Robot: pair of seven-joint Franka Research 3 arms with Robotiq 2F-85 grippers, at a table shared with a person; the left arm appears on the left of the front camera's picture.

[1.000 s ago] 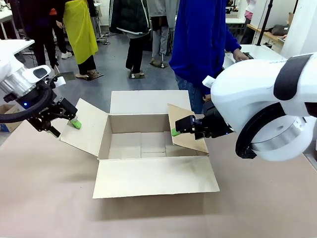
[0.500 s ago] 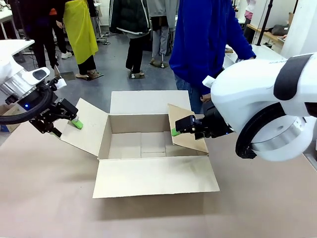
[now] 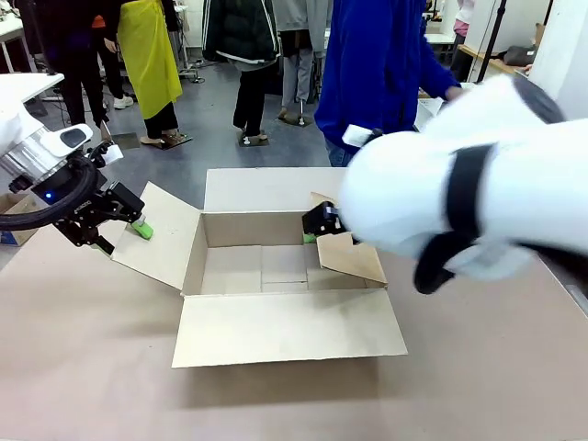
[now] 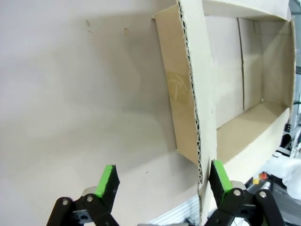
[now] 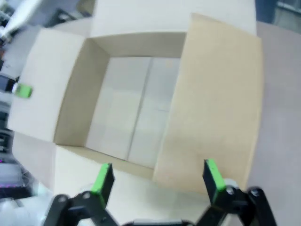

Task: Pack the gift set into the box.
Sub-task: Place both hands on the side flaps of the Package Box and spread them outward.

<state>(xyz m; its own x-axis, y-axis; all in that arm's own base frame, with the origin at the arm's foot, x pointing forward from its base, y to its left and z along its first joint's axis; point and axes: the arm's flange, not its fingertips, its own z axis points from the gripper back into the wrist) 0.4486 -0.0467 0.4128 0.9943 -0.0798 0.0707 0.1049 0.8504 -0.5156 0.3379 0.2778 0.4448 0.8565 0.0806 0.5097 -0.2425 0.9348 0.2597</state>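
At a shared packing table, the box [image 3: 262, 228] sat open in the middle of the tan, matte table [image 3: 92, 386], three of its four flaps out and its bottom bare. The left gripper [image 3: 138, 227] hung at the outer edge of the left flap [image 3: 158, 237], its fingers [image 4: 109, 179] spread wide. The corrugated edge stood between them, just beside one pad and not pinched, so the claw held nothing. The right gripper [image 3: 312, 231], on an arm caught as a white blur, was at the top of the right flap [image 3: 354, 257], which leaned in over the opening. That claw too was parted wide and empty, looking down on the flap and the box's interior. The job at hand appeared to be clearing the mouth of the box for packing. Doing it well would mean drawing each side flap outward near its free edge, gently enough not to crease the board. The light carton would also need steadying so it did not slide on the smooth covering, and the right flap looked most in need of attention. A person in a blue top [image 3: 377, 73] stood just beyond the far flap [image 3: 266, 188]. Behind, other people [image 3: 248, 55] stood about on a grey floor [image 3: 211, 138].
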